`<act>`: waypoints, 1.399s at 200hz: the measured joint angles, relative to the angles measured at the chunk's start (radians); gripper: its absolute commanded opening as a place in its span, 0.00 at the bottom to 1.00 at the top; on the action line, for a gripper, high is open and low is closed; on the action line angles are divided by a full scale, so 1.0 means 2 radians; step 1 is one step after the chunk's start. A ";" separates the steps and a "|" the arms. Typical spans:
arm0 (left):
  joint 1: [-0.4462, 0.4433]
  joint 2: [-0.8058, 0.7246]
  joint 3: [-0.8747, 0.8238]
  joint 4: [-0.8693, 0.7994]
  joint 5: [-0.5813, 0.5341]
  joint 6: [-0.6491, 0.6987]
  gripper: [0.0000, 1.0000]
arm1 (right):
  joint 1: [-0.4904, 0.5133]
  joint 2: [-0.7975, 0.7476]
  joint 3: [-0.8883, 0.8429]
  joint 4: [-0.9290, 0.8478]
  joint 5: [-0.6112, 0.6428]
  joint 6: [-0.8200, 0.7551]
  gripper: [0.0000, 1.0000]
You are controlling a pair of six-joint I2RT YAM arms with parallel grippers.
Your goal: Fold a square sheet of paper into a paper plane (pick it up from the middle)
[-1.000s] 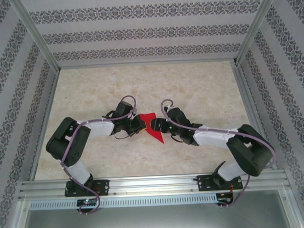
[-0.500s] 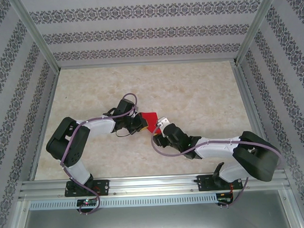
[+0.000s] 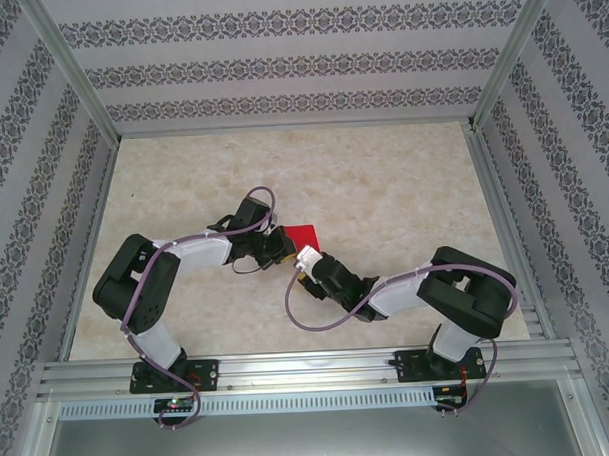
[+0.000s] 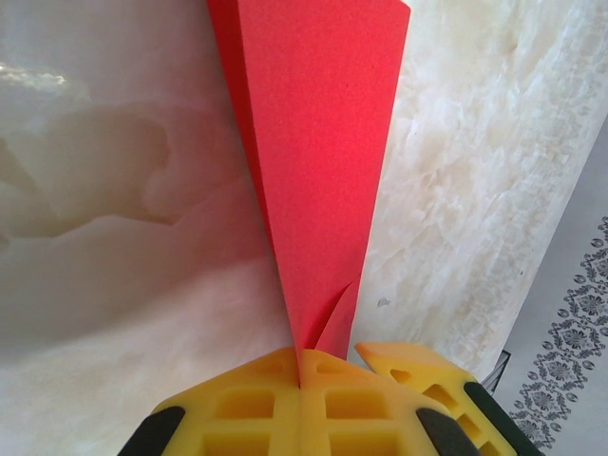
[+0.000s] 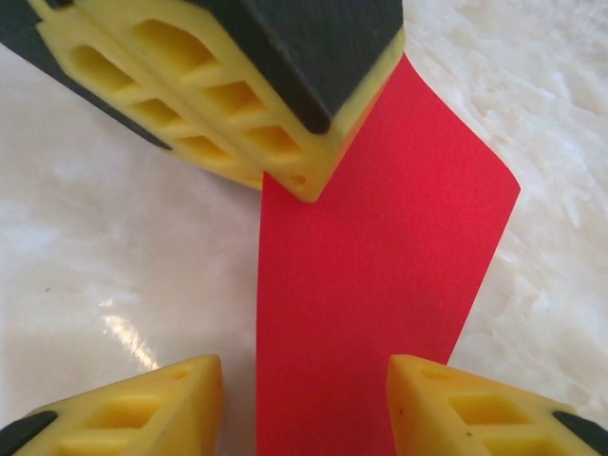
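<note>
My left end effector (image 4: pixel 302 380) is clenched on the sheet of paper (image 4: pixel 318 142), pinching a narrow creased corner right at its fingertips. From that pinch the red sheet fans out wider as it runs away from the left end effector, standing on edge above the counter (image 3: pixel 403 185) rather than lying flat.

My right end effector (image 5: pixel 304 380) sits just beside the left end effector's tips. Its jaws are parted, one finger on each side of the red strip, and I see no firm squeeze on the paper from them.

I judge the sheet to be very light and thin, with almost no stiffness of its own except along the folds. It will flop, twist or slide if held by a loose edge, and a hard pull against the left end effector could tear or wrinkle it. The sensible place for the right one to take hold is flat across the layered strip, near the left end effector's pinch, where the crease gives some backbone.
</note>
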 measured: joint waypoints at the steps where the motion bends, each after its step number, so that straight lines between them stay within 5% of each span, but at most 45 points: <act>1: 0.000 0.000 0.000 0.000 0.000 0.000 0.03 | 0.000 0.001 0.000 0.000 0.000 0.000 0.44; 79: 0.000 0.000 0.008 -0.016 -0.002 0.000 0.03 | 0.003 0.029 0.012 0.038 0.024 -0.057 0.19; 117: 0.002 -0.001 0.009 -0.026 -0.002 -0.002 0.18 | 0.003 0.031 0.012 0.044 0.024 -0.061 0.08; 189: 0.066 -0.071 0.020 -0.074 -0.009 0.015 0.54 | 0.003 0.030 -0.007 0.065 -0.011 -0.025 0.03; 280: 0.083 -0.116 -0.023 -0.067 -0.012 0.040 0.57 | -0.023 0.016 -0.024 0.121 -0.090 0.147 0.01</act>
